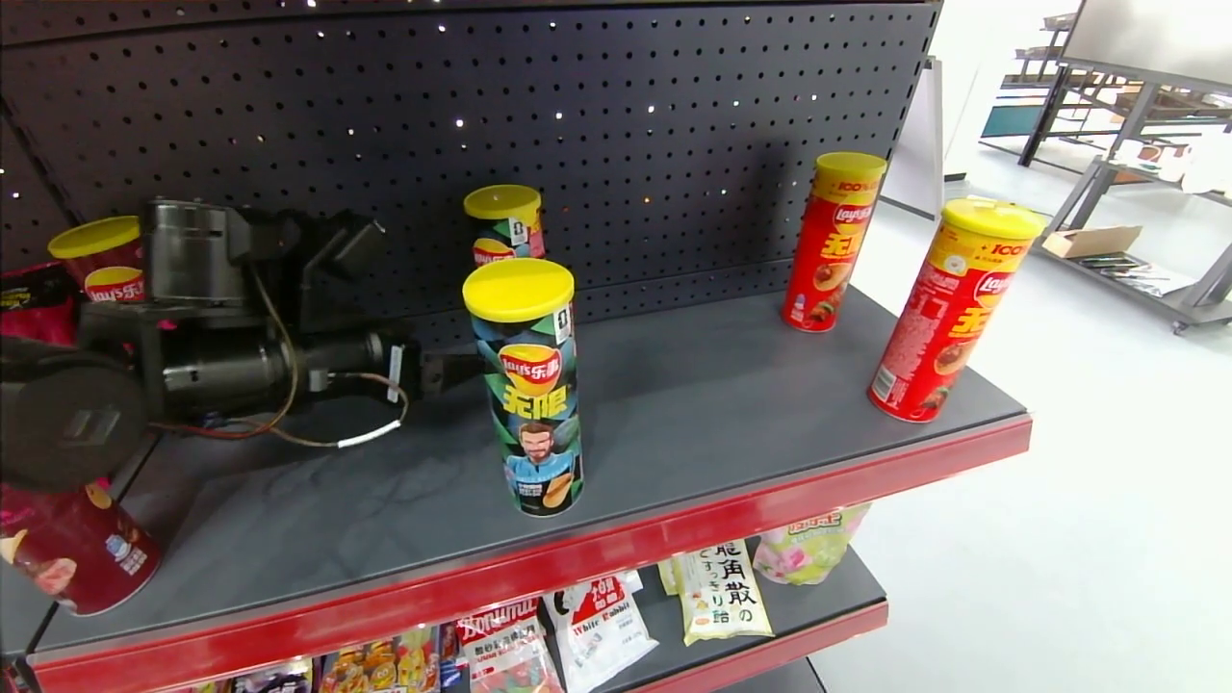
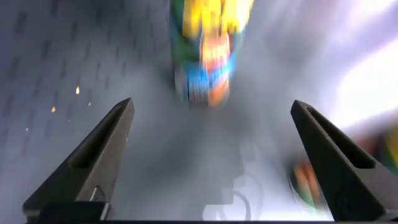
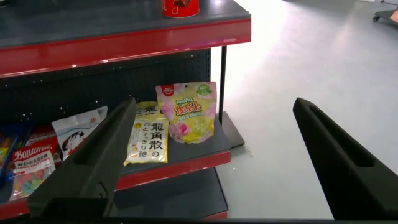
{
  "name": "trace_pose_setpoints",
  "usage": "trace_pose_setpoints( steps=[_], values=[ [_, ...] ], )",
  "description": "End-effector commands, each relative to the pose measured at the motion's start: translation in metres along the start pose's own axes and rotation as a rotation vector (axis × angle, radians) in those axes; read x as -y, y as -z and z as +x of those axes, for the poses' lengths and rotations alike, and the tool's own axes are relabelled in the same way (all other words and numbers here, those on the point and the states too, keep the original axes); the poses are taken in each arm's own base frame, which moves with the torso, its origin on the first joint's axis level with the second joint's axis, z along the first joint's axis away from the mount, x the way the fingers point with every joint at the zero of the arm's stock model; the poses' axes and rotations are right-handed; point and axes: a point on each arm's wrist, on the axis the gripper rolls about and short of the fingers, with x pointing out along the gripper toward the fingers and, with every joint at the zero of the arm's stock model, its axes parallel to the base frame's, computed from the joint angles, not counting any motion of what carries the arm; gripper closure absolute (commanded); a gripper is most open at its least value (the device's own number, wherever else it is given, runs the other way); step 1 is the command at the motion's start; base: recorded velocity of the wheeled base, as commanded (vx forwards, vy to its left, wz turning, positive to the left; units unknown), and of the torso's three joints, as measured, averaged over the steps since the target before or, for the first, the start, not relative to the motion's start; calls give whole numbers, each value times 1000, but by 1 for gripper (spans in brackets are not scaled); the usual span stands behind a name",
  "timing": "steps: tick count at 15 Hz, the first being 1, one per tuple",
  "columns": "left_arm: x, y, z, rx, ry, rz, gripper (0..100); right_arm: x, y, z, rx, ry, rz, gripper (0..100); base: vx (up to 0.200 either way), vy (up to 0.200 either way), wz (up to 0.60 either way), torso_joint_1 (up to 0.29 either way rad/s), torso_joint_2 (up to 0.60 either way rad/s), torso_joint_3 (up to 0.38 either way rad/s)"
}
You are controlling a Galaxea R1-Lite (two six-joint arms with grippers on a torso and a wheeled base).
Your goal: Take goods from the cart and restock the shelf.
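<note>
Left gripper [image 2: 212, 106]: is holding its fingers spread wide and gripping nothing. It is reaching in from the robot's left, low over the top shelf [image 1: 712, 404].
Front green can [image 1: 527, 385]: is standing upright with its yellow lid on, near the shelf's red front edge. It is sitting just beyond the left gripper's fingertips, and whether they are touching it cannot be told.
Rear green can [image 1: 504, 226]: is standing upright directly behind the front one, against the pegboard [image 1: 626, 115], and is blocking the way straight back.
Back red can [image 1: 830, 245]: is standing upright to the robot's right, near the pegboard and well apart from the green pair.
Corner red can [image 1: 948, 313]: is standing at the shelf's front right corner, close to the edge.
Far-left red can [image 1: 101, 260]: is standing at the back, partly hidden by the left arm.
Dark red can [image 1: 77, 549]: is standing at the front left of the shelf, beneath the left arm.
Right gripper [image 3: 214, 102]: is holding its fingers wide apart with nothing between them. It is facing the lower shelf [image 3: 186, 168].
Lower shelf goods: a yellow bag [image 3: 149, 140] and a pink-and-green bag [image 3: 186, 112] are leaning side by side, with a white bag [image 3: 78, 130] next to the yellow one.
</note>
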Motion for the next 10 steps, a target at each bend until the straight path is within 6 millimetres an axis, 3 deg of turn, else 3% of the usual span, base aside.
trace_pose_setpoints(
  steps=[1, 2, 3, 7, 8, 9, 10],
  values=[
    [22, 13, -74, 64, -16, 18, 0, 0, 0, 0, 1, 0, 0, 0, 0, 0, 0, 0, 0, 0],
    [29, 18, -92, 86, -20, 27, 0, 0, 0, 0, 1, 0, 0, 0, 0, 0, 0, 0, 0, 0],
    [43, 36, -130, 125, -36, 41, 0, 0, 0, 0, 1, 0, 0, 0, 0, 0, 0, 0, 0, 0],
    [77, 67, -231, 338, -127, 61, 0, 0, 0, 0, -1, 0, 0, 0, 0, 0, 0, 0, 0, 0],
    [85, 76, -251, 384, -133, 62, 0, 0, 0, 0, -1, 0, 0, 0, 0, 0, 0, 0, 0, 0],
    [85, 76, -251, 384, -133, 62, 0, 0, 0, 0, -1, 0, 0, 0, 0, 0, 0, 0, 0, 0],
    [98, 100, -278, 421, -155, 70, 0, 0, 0, 0, 1, 0, 0, 0, 0, 0, 0, 0, 0, 0]
  ],
)
